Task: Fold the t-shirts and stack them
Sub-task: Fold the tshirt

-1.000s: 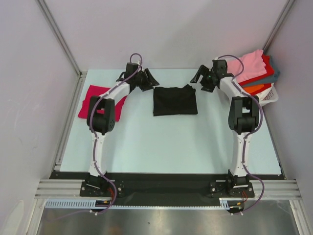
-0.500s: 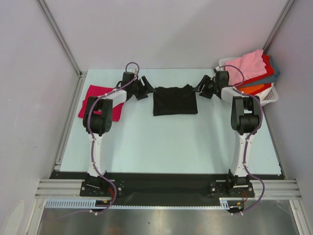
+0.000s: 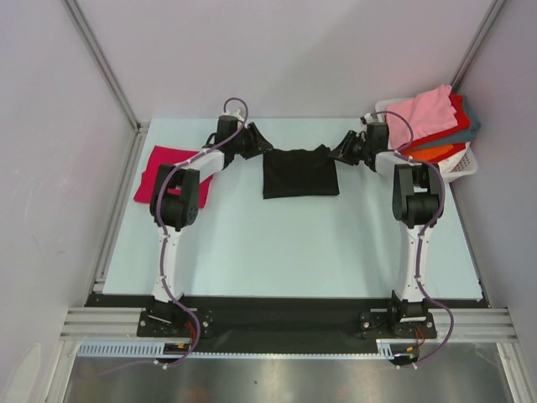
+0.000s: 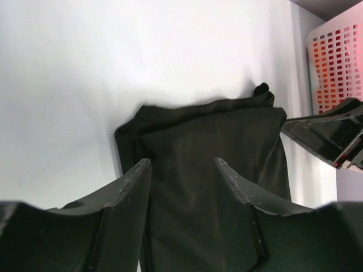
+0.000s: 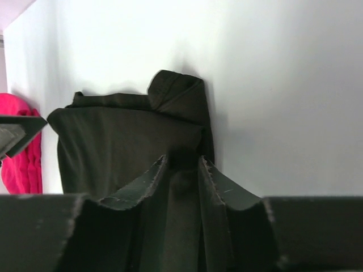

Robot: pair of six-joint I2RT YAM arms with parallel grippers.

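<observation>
Left gripper (image 4: 181,175) fingers apart over the black t-shirt's (image 3: 299,172) left edge. Right gripper (image 5: 182,170) fingers close together at its right edge; clamping cannot be told. The shirt lies folded on the pale table (image 3: 252,243). White basket (image 3: 463,165), far right, holds coloured shirts (image 3: 432,117).

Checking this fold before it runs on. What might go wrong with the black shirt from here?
1. The black shirt is bunched at its far right corner, by the right gripper; a pinch there may catch only some layers and undo the fold.
2. The left gripper is half open, the right looks narrower; uneven grips could skew it.
3. The pink shirt tops the basket pile beside the right arm and might snag.
</observation>
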